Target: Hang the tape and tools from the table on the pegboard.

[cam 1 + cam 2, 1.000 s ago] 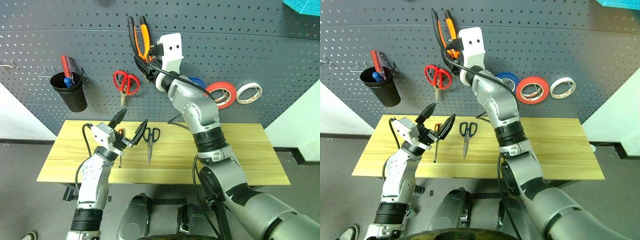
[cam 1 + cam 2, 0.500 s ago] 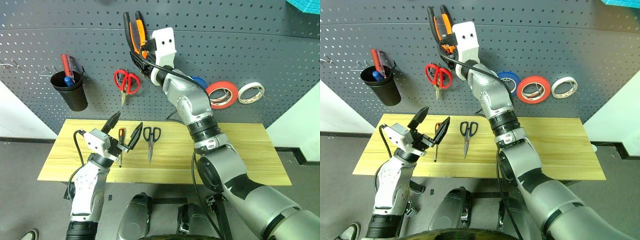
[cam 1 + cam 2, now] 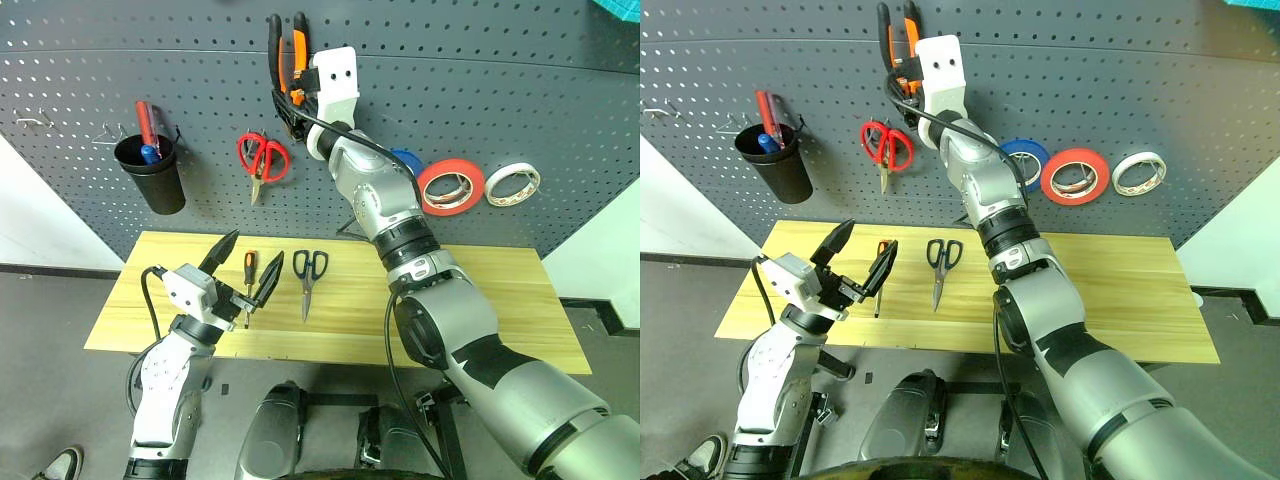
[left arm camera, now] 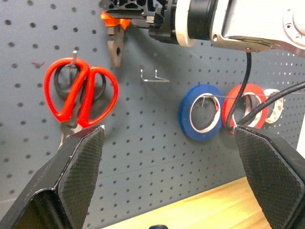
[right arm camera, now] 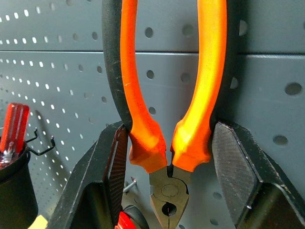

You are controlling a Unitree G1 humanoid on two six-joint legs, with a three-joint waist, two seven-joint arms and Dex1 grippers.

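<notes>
Overhead, ribbed gripper (image 5: 167, 157) pinches glossy orange pliers (image 5: 164, 95).

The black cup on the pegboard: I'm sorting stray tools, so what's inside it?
The black cup holds a red-handled tool and a blue-capped one. The cup wall hides their lower ends.

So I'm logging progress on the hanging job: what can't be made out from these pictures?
- Whether the pliers have caught a hook: handle tops cut off in the right wrist view.
- The blue tape: half hidden behind the right arm in the left eye view.
- The screwdriver: partly covered by the left gripper.
</notes>
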